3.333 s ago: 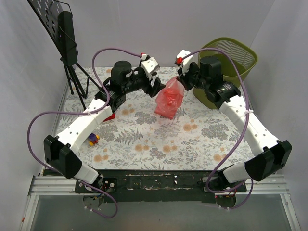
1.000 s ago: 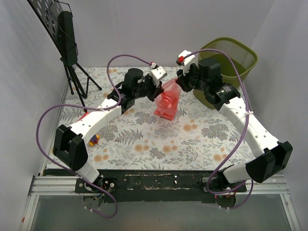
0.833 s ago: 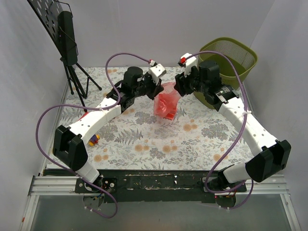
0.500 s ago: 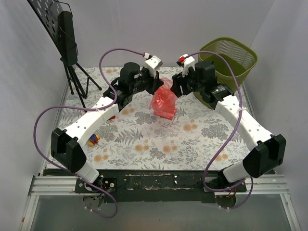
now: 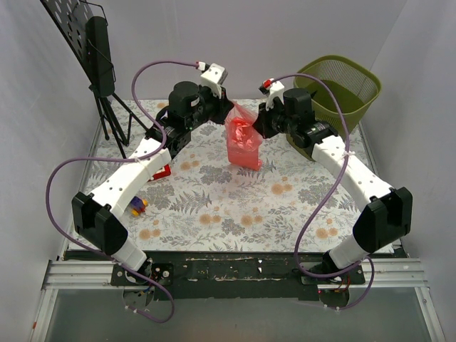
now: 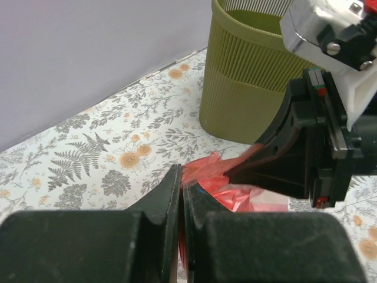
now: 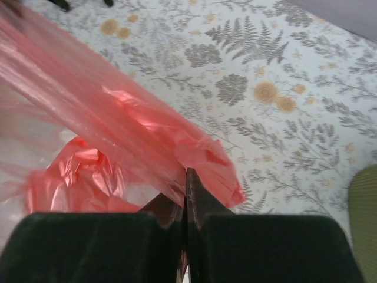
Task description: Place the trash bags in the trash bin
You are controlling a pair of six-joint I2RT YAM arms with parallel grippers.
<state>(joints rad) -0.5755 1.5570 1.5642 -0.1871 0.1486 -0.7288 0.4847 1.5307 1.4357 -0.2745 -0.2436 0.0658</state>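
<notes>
Trash bag [image 5: 242, 139]: red translucent sack, stretched upright over the far middle of the floral table [image 5: 235, 206], with open cloth in front of it. Left gripper [image 5: 229, 109] is clenched on its top left edge and right gripper [image 5: 258, 122] is pinched on its top right edge. White walls close three sides. Trash bin [image 5: 372, 84]: olive, in the far right corner, with the right arm between it and the bag. Music stand [image 5: 100, 50]: far left. Small toy [image 5: 137, 206]: beside the left arm.

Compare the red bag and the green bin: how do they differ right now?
The red bag is thin, translucent and crinkled; the green bin is rigid, with fine mesh walls. The bag hangs stretched between the left claw and right claw, both shut on it; the bin stands upright and untouched at the far right. Both are toward the far side.
</notes>
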